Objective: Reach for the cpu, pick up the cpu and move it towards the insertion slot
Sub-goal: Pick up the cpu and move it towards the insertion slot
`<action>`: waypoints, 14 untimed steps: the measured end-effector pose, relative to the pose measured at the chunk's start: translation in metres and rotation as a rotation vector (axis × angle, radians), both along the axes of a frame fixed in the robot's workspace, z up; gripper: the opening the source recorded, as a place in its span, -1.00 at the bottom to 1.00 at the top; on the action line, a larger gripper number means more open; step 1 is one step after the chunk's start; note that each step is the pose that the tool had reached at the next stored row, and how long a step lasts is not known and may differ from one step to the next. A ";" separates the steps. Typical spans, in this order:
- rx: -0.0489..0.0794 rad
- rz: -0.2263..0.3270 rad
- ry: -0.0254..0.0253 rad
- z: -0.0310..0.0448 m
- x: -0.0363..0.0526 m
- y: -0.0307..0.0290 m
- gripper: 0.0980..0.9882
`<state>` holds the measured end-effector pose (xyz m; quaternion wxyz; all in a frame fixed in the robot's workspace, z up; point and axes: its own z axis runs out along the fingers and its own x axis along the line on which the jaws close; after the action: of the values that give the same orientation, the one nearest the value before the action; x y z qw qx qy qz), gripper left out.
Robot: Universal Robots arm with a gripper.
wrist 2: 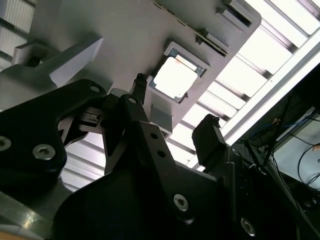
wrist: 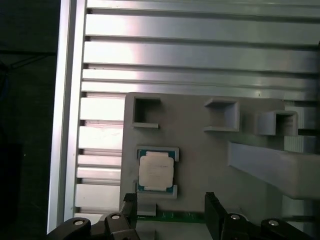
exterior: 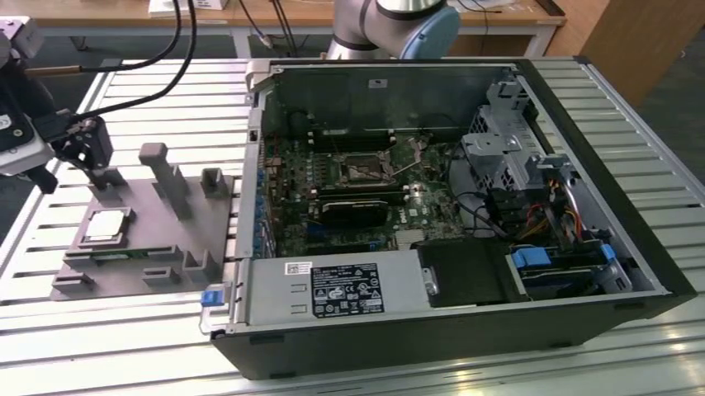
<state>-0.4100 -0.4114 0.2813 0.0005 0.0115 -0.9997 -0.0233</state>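
Gripper: (exterior: pixel 75 165) over the far end of the grey fixture (exterior: pixel 144 235), near the table's (exterior: pixel 617 99) edge on the exterior view's left. Fingers (wrist: pixel 212 210) spread apart, nothing held between them; the same gap shows in the second wrist view (wrist 2: pixel 173 101).

Cpu: (exterior: pixel 107 225) lies flat in a square recess of the grey fixture, silvery top up, blue-green rim showing. In both wrist views (wrist: pixel 156 170) (wrist 2: pixel 172 77) it sits just ahead of the fingertips, not between them. No contact with the gripper.

Insertion slot: (exterior: pixel 361 167) on the motherboard (exterior: pixel 297 223) inside the open computer case (exterior: pixel 441 346); dark centre, silvery frame. Well apart from the cpu and from the gripper.

Grey fixture: on the table beside the case, on the exterior view's left. Several upright posts and rectangular recesses; the first wrist view shows empty recesses along its far side.

Memory stick: (exterior: pixel 121 254) green, lying in the fixture just beside the cpu recess, on the near side.

Black card: (exterior: pixel 352 213) long, seated on the motherboard just below the slot.

Arm: (exterior: pixel 397 25) base stands at the table's far edge, behind the case.

Table: slatted aluminium, carries both fixture and case.
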 end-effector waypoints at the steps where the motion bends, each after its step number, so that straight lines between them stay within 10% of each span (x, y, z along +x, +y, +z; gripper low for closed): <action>1: 0.000 0.000 -0.0001 -0.0018 0.0000 -0.0001 0.23; 14: 0.000 -0.001 0.0003 -0.0255 -0.0002 -0.0044 0.26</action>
<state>-0.4103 -0.4158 0.2558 0.0006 0.0108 -0.9997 -0.0233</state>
